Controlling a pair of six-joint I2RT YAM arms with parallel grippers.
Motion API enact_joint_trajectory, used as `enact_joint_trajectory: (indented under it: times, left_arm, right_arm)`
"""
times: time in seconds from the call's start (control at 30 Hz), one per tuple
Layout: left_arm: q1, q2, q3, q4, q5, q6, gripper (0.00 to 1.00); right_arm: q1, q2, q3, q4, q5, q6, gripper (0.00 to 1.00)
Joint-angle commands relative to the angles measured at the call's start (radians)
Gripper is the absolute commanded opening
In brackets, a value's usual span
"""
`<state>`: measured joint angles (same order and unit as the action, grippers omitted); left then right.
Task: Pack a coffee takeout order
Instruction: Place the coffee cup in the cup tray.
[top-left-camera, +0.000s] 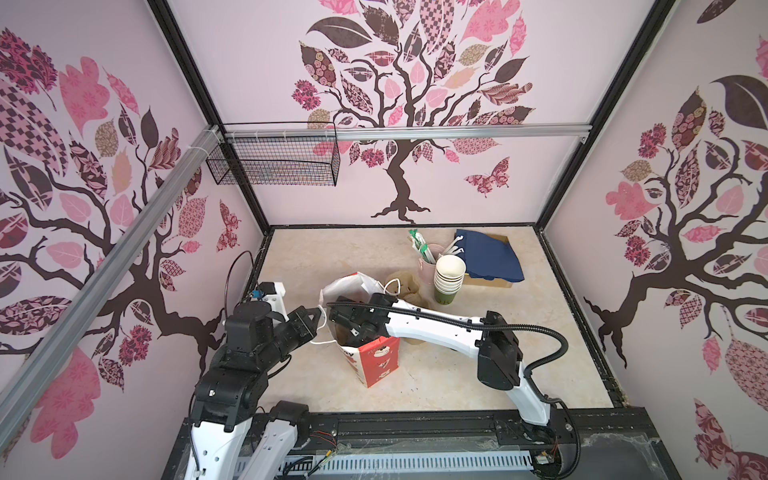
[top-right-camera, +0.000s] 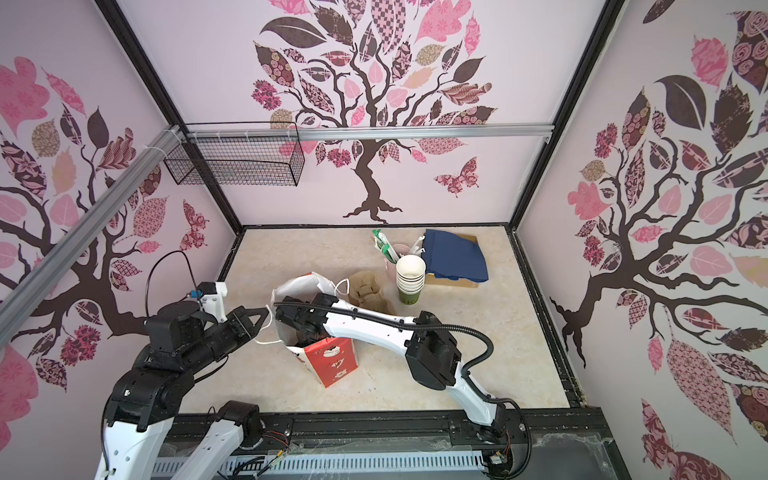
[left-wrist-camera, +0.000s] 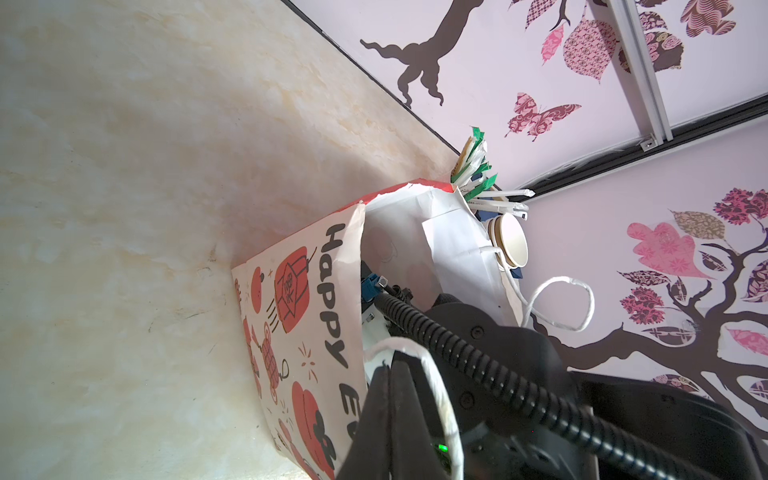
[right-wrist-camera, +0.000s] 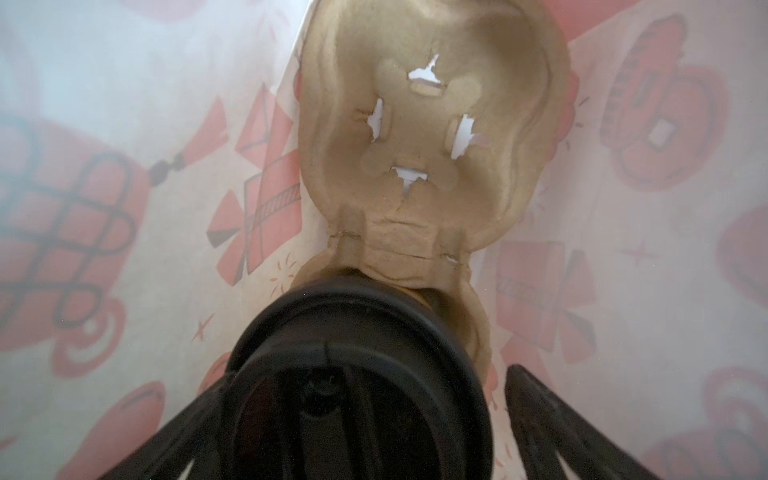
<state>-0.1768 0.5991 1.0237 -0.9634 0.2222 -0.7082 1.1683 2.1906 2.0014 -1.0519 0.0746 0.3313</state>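
The table (top-left-camera: 464, 387) is carrying an upright red-and-white bag (top-left-camera: 380, 361) near its middle. The right arm (top-left-camera: 436, 326) is reaching down into the bag's mouth. In the right wrist view, the carrier (right-wrist-camera: 419, 129) is sitting deep inside the bag, one socket bare and the cup's black lid (right-wrist-camera: 357, 332) showing in the other. The right gripper (right-wrist-camera: 368, 372) is straddling that lid, jaws spread wide. The napkin (top-left-camera: 486, 253) is lying on a box (top-left-camera: 490, 283) at the far right. The left gripper (top-left-camera: 318, 318) is pressing its jaws together, the bag's white handle (left-wrist-camera: 440, 386) looping round their tips.
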Motion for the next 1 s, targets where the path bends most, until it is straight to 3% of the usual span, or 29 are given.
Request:
enact_joint_trajectory:
  times: [0.0, 0.07, 0.1, 0.17, 0.23, 0.3, 0.5, 0.8, 0.97]
  left_arm:
    - [-0.001, 0.001, -0.031, 0.02, -0.004, 0.001, 0.0]
    - [-0.001, 0.004, -0.029, 0.014, -0.007, 0.001, 0.0]
    - [-0.002, 0.005, -0.026, 0.009, -0.01, 0.001, 0.07]
    - [-0.002, 0.004, -0.023, -0.01, -0.034, 0.006, 0.32]
    - [0.0, 0.003, -0.022, -0.019, -0.05, 0.011, 0.46]
    - [-0.002, 0.006, -0.031, -0.008, -0.037, 0.009, 0.53]
    - [-0.001, 0.028, -0.063, 0.026, -0.003, 0.003, 0.52]
    - [-0.002, 0.031, -0.113, 0.064, 0.017, -0.01, 0.39]
    - [-0.001, 0.018, -0.159, 0.097, 0.031, -0.032, 0.27]
  right_arm:
    - [-0.01, -0.025, -0.008, -0.017, 0.022, -0.011, 1.0]
    - [-0.01, -0.028, -0.013, -0.015, 0.019, -0.013, 1.0]
    - [-0.01, -0.028, -0.016, -0.015, 0.018, -0.014, 1.0]
    - [-0.01, -0.028, -0.026, -0.01, 0.015, -0.012, 1.0]
    - [-0.01, -0.029, -0.029, -0.009, 0.013, -0.013, 1.0]
    - [-0.01, -0.03, -0.031, -0.005, 0.012, -0.014, 1.0]
    - [-0.013, -0.041, -0.033, -0.001, 0.01, -0.008, 1.0]
    - [-0.015, -0.057, -0.029, 0.012, 0.008, -0.002, 1.0]
    - [-0.015, -0.068, -0.029, 0.011, 0.02, 0.001, 1.0]
